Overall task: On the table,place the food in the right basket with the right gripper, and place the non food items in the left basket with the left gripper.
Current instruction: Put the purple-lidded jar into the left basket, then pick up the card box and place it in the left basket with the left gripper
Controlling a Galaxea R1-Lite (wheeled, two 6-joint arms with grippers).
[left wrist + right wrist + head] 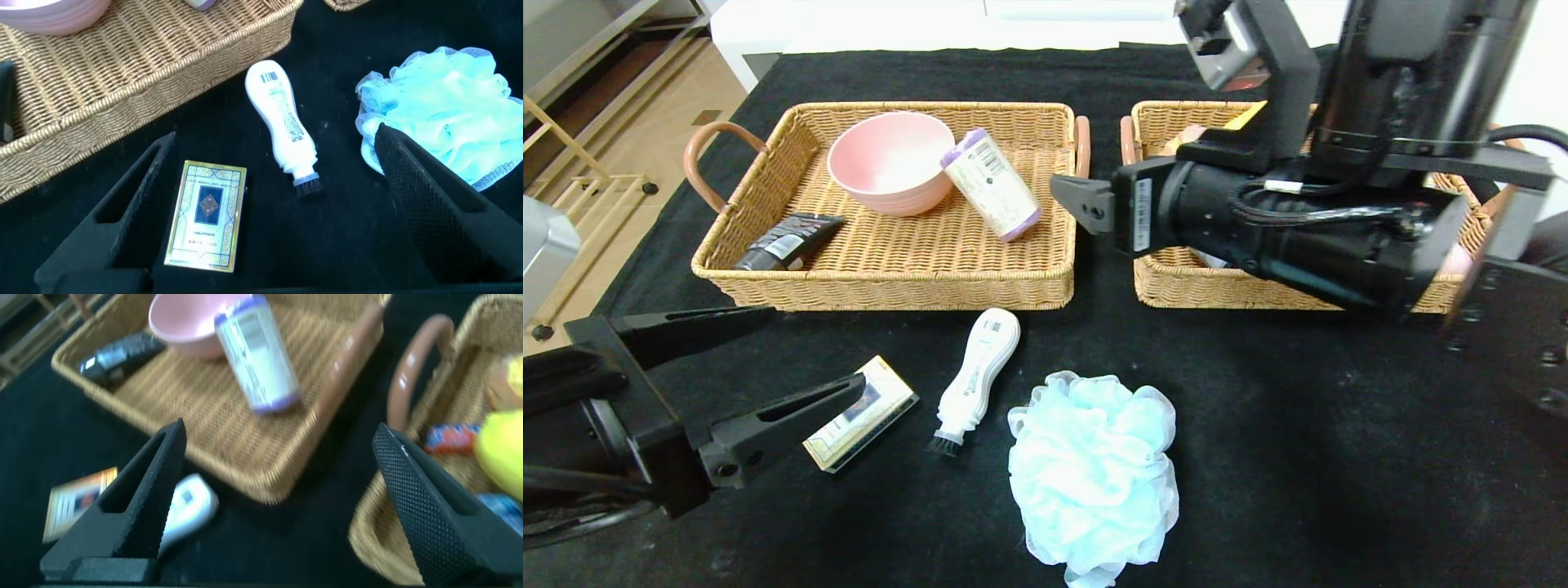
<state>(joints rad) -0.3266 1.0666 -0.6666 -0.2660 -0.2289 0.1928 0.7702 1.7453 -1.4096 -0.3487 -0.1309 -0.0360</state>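
While woven wicker left basket (890, 269) holds a smooth pink bowl (890, 162)

Black cloth (1298, 457) covered the whole work surface, faintly speckled with pale dust; it also showed in the left wrist view (343, 245) and the right wrist view (270, 547). Beyond its far edge lay a white surface (890, 24). To the left, light wooden floor (645, 122) was visible, with a pale wooden frame (572, 180) standing on it; a small dark knob (649, 188) sat at the frame's foot and another (541, 332) nearer the cloth. A shelf unit (596, 33) occupied the upper left corner, and a grey object (543, 245) of unclear kind intruded at the left edge
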